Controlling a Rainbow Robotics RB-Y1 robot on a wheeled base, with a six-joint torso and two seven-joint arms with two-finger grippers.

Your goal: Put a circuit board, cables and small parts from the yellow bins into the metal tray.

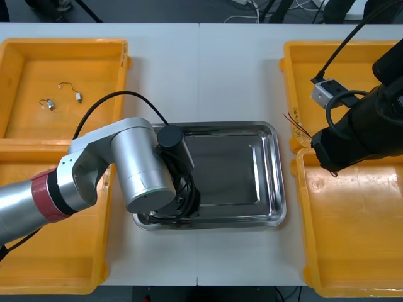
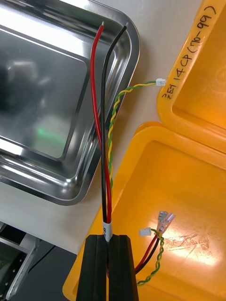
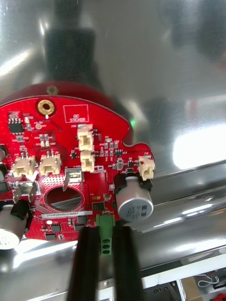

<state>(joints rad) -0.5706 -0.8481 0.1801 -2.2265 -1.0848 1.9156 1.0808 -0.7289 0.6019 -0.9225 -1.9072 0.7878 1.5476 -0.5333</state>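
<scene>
Placement of the board is the step in hand, as we judge it. In the far left yellow bin [image 1: 25, 56], small metal parts [image 1: 47, 104] wait untouched. From the front we see the left arm over the near left corner of the metal tray [image 1: 272, 170], hiding its own fingers. Its wrist camera supplies what is missing: the left gripper [image 3: 106, 240] is clamped on a green connector [image 3: 107, 223] at the edge of the red circuit board [image 3: 61, 155], low over the shiny tray floor. We cannot tell whether the board touches it. Next comes setting it flat and letting go.

The right gripper [image 2: 109, 240], over the far left corner of the near right bin [image 2: 188, 188], is closed on the cables [image 2: 103, 141]. Their free ends reach over the tray's rim. We think it must move farther over the tray before releasing.
</scene>
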